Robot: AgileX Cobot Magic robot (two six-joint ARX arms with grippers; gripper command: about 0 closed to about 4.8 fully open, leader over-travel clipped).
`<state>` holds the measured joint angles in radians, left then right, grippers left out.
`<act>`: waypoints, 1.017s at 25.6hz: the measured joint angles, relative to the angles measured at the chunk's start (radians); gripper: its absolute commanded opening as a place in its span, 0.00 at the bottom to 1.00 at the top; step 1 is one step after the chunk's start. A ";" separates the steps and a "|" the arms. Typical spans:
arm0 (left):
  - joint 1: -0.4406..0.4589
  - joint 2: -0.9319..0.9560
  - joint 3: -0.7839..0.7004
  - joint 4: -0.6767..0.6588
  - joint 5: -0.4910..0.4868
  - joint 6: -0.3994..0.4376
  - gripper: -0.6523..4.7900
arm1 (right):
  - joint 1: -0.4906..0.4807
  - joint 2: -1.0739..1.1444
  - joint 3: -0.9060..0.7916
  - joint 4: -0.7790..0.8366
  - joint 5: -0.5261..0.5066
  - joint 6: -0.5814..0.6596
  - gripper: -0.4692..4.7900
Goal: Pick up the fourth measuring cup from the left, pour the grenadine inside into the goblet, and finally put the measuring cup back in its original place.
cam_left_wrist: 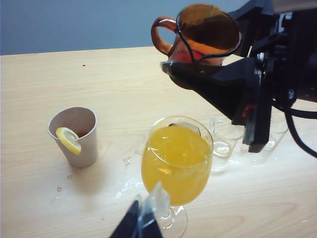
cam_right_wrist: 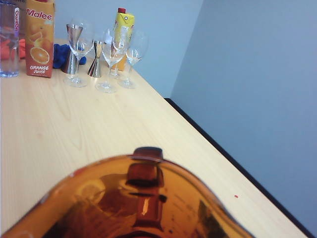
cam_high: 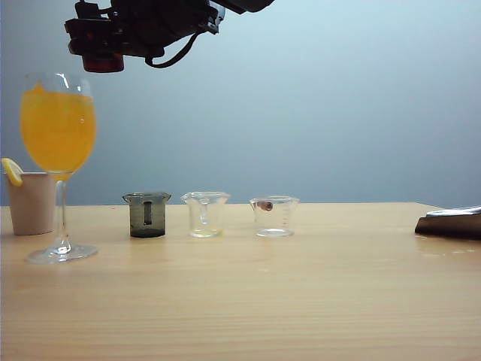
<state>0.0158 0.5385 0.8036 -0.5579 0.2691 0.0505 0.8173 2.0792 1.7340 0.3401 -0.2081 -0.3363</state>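
The fourth measuring cup (cam_left_wrist: 200,34), amber with a side handle, hangs in the air upright, above and behind the goblet (cam_left_wrist: 176,158). My right gripper (cam_left_wrist: 205,47) is shut on it, one black finger (cam_left_wrist: 213,84) under its wall. A reddish pool, the grenadine (cam_left_wrist: 181,56), shows low inside the cup. In the right wrist view the measuring cup (cam_right_wrist: 138,198) fills the foreground. The goblet (cam_high: 58,128) holds orange drink and stands at the table's left, with the right gripper (cam_high: 105,49) high above it. My left gripper (cam_left_wrist: 143,218) hovers shut near the goblet.
A beige cup with a lemon slice (cam_high: 31,203) stands behind the goblet. A dark grey cup (cam_high: 147,214) and two clear cups (cam_high: 204,214) (cam_high: 274,216) form a row. A dark object (cam_high: 451,223) lies at the right edge. Drops (cam_left_wrist: 129,186) wet the wood. An orange juice carton (cam_right_wrist: 39,37) and glasses (cam_right_wrist: 106,54) stand further off.
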 measured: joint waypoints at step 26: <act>0.000 -0.001 0.000 0.004 0.027 -0.047 0.11 | 0.039 0.026 -0.001 0.023 0.024 -0.217 0.09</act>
<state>0.0154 0.5377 0.8036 -0.5541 0.2962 0.0032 0.8562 2.1052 1.7332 0.3630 -0.1837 -0.5537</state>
